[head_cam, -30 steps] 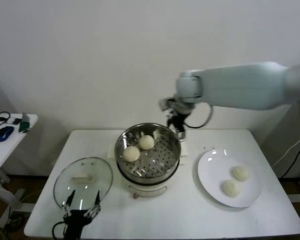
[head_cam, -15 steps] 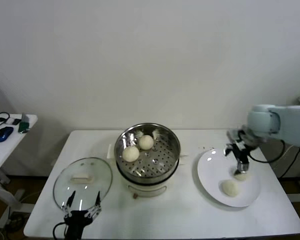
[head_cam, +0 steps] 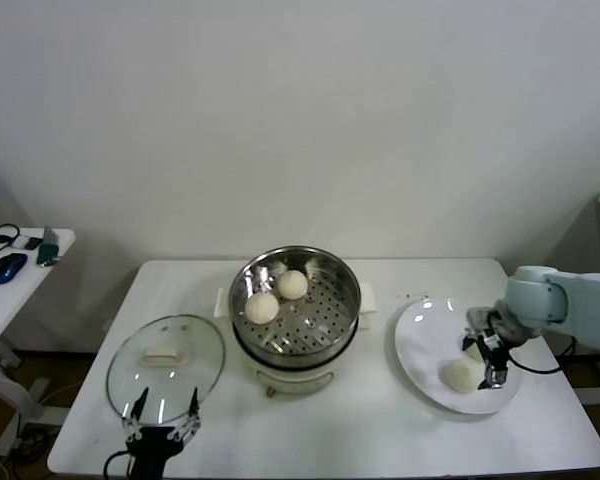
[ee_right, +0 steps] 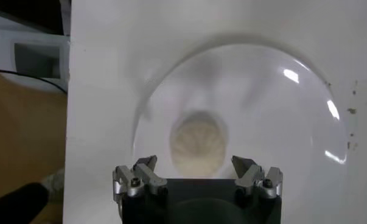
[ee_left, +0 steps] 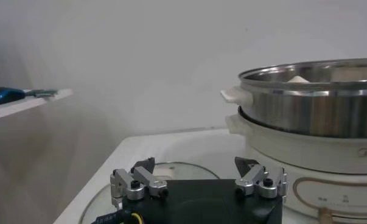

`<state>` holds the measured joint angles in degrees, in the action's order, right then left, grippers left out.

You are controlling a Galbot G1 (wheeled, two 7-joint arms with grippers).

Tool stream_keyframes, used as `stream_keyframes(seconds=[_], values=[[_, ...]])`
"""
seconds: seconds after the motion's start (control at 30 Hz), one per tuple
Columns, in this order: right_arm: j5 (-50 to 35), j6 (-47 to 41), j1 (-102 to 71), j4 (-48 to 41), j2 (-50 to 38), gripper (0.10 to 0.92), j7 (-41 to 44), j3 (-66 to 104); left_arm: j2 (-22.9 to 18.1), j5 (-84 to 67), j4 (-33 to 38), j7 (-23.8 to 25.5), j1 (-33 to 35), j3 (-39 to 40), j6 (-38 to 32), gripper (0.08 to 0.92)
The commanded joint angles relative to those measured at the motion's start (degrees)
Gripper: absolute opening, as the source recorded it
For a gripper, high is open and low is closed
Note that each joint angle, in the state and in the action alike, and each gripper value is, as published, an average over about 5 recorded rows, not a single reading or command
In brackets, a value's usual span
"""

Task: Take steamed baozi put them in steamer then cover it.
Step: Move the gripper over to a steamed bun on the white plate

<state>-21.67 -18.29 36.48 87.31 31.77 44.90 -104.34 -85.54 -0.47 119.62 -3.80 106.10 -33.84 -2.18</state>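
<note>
- The right gripper (head_cam: 488, 358) hangs low over the white plate (head_cam: 417, 345) at the table's right, fingers spread wide with nothing between them; a bun (ee_right: 198, 143) lies just ahead of them in the wrist view, so this looks like the line-up for a pick.
- Another bun (head_cam: 460, 375) shows beside the gripper on the plate.
- Two baozi (head_cam: 263, 307) already sit in the steamer (head_cam: 320, 325) at the table's middle, toward its far-left side, leaving bare perforated floor for the rest.
- The cover (head_cam: 166, 365) lies flat at near left, handle up.
- The left gripper (head_cam: 163, 420) waits at its near edge, fingers spread, probably placed for the lidding step.
</note>
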Motion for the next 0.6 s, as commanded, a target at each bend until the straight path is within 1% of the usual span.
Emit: stream_keyframes(seconds=[0.03, 0.27, 0.6], values=[[2.91, -0.61, -11.31, -3.32, -0.52, 0.823, -3.61, 8.89, 0.06, 0.06, -0.17, -0.11, -0.05, 0.06, -0.15, 0.823], [2.96, -0.85, -13.14, -4.43, 0.41, 0.813, -4.24, 11.01, 0.14, 0.12, -0.08, -0.15, -0.01, 0.24, -0.14, 0.823], [2.14, -0.94, -11.65, -4.13, 0.91, 0.689, -2.70, 10.56, -0.05, 0.30, 0.31, -0.15, 0.18, 0.15, -0.12, 0.823]])
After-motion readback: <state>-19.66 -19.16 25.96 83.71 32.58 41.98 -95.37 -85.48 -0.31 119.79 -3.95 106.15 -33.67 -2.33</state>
